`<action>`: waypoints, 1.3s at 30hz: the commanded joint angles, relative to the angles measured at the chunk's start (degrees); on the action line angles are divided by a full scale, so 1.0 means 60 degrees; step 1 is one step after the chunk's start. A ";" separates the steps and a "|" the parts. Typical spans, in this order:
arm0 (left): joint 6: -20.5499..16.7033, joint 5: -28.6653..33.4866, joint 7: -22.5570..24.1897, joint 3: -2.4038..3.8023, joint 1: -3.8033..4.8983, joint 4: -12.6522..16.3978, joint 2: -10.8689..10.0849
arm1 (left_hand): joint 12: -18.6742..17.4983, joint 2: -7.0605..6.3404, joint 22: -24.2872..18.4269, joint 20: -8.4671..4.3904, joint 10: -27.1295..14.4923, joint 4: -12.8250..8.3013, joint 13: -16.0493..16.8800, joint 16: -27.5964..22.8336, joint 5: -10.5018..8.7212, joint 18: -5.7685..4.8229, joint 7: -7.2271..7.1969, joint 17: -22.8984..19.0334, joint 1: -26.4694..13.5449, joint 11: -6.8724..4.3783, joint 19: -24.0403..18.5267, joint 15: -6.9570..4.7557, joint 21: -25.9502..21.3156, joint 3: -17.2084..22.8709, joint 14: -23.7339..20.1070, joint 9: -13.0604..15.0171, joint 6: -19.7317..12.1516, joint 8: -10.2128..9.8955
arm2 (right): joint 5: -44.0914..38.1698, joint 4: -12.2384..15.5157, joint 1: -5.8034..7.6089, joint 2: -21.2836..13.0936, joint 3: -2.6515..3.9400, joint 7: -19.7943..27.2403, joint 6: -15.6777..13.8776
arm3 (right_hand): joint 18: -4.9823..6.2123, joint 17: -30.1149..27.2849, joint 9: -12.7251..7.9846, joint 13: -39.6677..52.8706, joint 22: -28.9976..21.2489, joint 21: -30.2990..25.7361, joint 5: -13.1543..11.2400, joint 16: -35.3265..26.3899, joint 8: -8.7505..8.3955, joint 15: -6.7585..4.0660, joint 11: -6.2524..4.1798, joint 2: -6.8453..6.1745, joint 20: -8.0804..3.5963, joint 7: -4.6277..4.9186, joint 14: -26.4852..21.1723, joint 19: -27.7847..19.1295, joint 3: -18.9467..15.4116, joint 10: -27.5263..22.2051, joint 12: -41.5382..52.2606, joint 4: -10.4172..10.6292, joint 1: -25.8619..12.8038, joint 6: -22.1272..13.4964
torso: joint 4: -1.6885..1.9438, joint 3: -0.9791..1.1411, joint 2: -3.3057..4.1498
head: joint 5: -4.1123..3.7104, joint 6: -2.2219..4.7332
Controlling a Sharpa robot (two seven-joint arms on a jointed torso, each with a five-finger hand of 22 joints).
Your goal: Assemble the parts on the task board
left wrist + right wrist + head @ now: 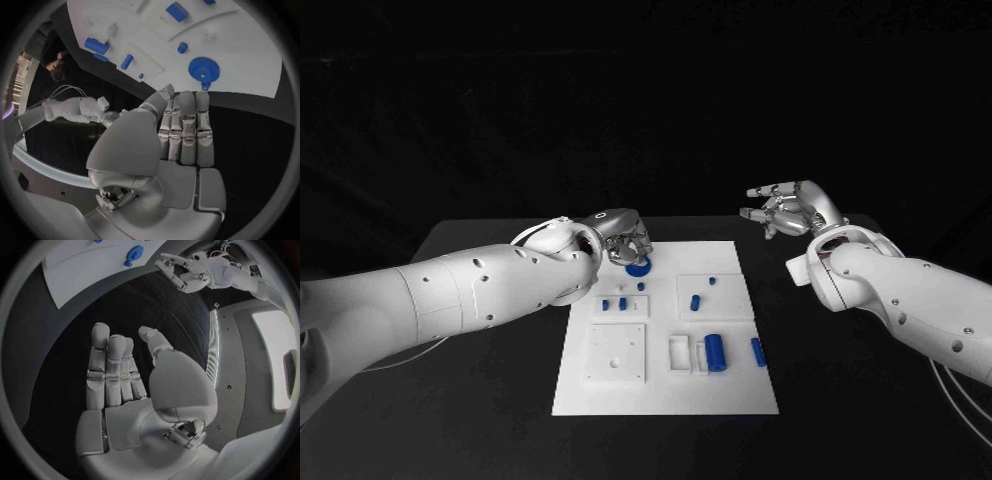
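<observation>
Hands hang over the far part of the black surface (473, 420), neither carrying anything; starting from the left, the left hand (625, 236) sits just above the far-left corner of the white board (661, 395), right by the blue gear (638, 268), which looks like the piece it is lined up for, though I judge the grasp not yet made; its fingers (186, 125) lie straight and close together in the left wrist view, released, with nothing between them. Further along, the small blue parts are spread across the board: short pegs (642, 286) near the gear, a long blue cylinder (715, 352) in a tray toward the near side, a blue bar (757, 351) just beside it. Off the board's right edge, well apart from it, the right hand (790, 212) hovers with fingers (109, 370) spread and empty, probably parked out of the way.

From above, the left hand partly covers the gear; the left wrist camera shows the whole gear (202, 69), toothed rim and hub, lying just past the fingertips and not touched. The right wrist camera shows the open palm plainly, with the gear (133, 253) and the left hand (187, 272) far across.
</observation>
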 commanded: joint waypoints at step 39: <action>0.1547 -0.1788 0.0263 -0.0078 -0.0411 -0.0850 0.0555 | -0.0035 0.0071 0.0218 0.0041 -0.0569 0.0402 -0.0013 0.0367 0.0258 0.0103 0.0031 -0.0151 -0.0017 0.0100 0.0578 0.0051 -0.0859 -0.0737 0.0107 -0.0015 -0.0074 -0.0061 | 0.0025 0.0128 -0.0002 -0.0004 0.0006 0.0260 0.0102 | -0.0157 -0.2505 -0.0004 -0.4819 -0.6537 -0.1020 0.0044 -0.5275 0.0001 0.0529 0.0341 0.0014 0.0521 0.0119 -0.0040 -0.0948 0.0239 0.1188 -0.4862 -0.0058 0.0002 0.0159 | 0.0014 -0.0003 -0.0008 | -0.0106 -0.0097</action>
